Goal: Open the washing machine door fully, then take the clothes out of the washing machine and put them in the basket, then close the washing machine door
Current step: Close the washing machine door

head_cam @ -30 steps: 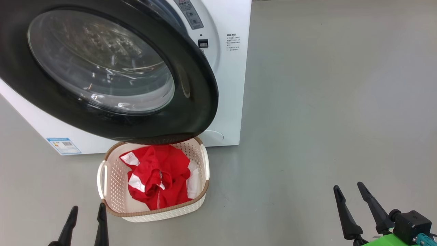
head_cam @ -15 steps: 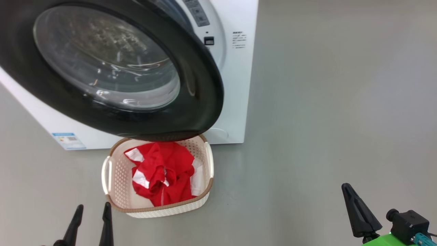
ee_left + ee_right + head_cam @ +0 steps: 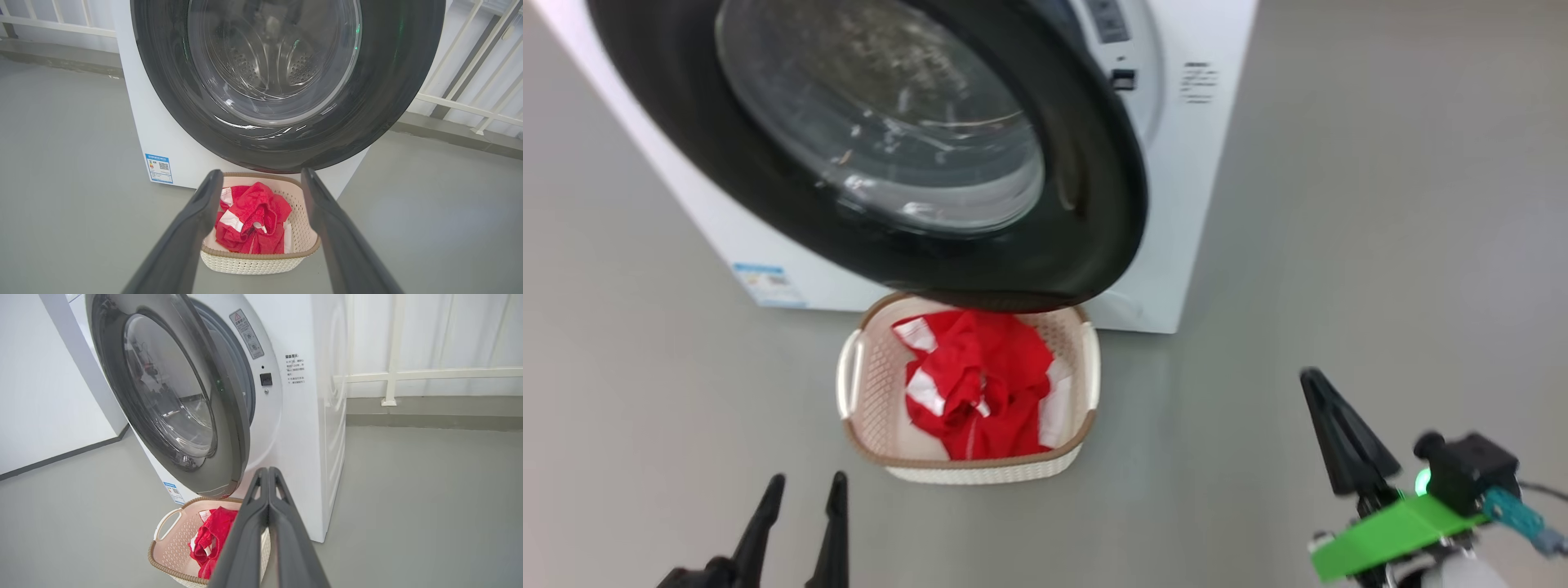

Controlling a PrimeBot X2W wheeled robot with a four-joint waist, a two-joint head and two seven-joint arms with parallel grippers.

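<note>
Grey floor (image 3: 1339,204), white railing (image 3: 449,372), white wall (image 3: 32,396)

One washer (image 3: 1192,204), one door (image 3: 890,147), one blue sticker (image 3: 768,284). One basket (image 3: 980,471) with two handles (image 3: 847,374), holding one heap of clothes (image 3: 976,392); how many garments, I cannot tell. Two claws: one left claw (image 3: 806,488), one right claw (image 3: 1316,388).

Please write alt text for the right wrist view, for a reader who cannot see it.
The washing machine door stands open from the white washing machine, its lower edge above a cream basket that holds red clothes on the grey floor. In the foreground the right pincer rises from the bottom edge, its two dark fingers shut together, holding nothing.
</note>
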